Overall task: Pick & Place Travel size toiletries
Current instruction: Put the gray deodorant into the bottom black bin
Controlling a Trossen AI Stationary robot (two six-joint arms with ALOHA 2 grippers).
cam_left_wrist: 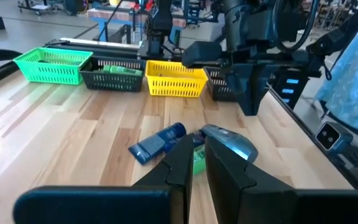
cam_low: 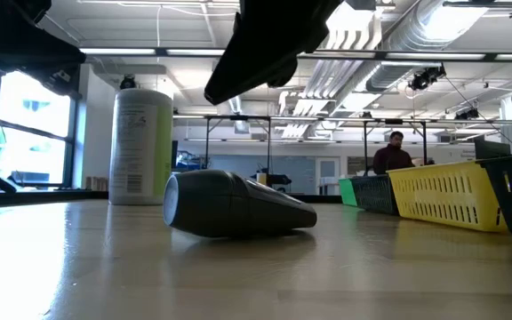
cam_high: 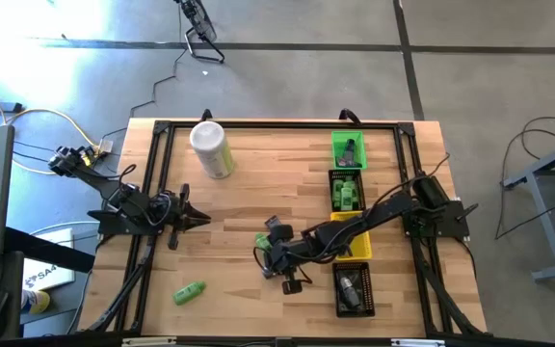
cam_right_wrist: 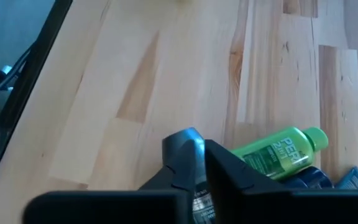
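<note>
Right in close, the right gripper hangs over the middle of the table, its fingers drawn almost together with nothing pinched between them. Directly under it lies the grey tube, flat on its side on the wood. The low view settles what the wrist camera can't: there's clear air between the dark fingers overhead and that tube, so it's not lifted. My read is that the arm sits here because this is the cluster to work on next.

Just beside the tube is a green bottle, also lying down, label up, and a blue tube touching or nearly touching it. Both wrist views show all three bunched together. Crowding like that may make a clean grab awkward.

Further out, a lone green bottle lies near the front left edge, visible only from above. The left gripper waits at the left side, fingers narrow and empty, pointed toward the pile.

Beyond that, the row of bins down the right side: green bin, yellow bin, and two black bins. The overhead shows some already hold items, so sorting looks partway done. The canister stands upright at the back, and a person is off in the room.
</note>
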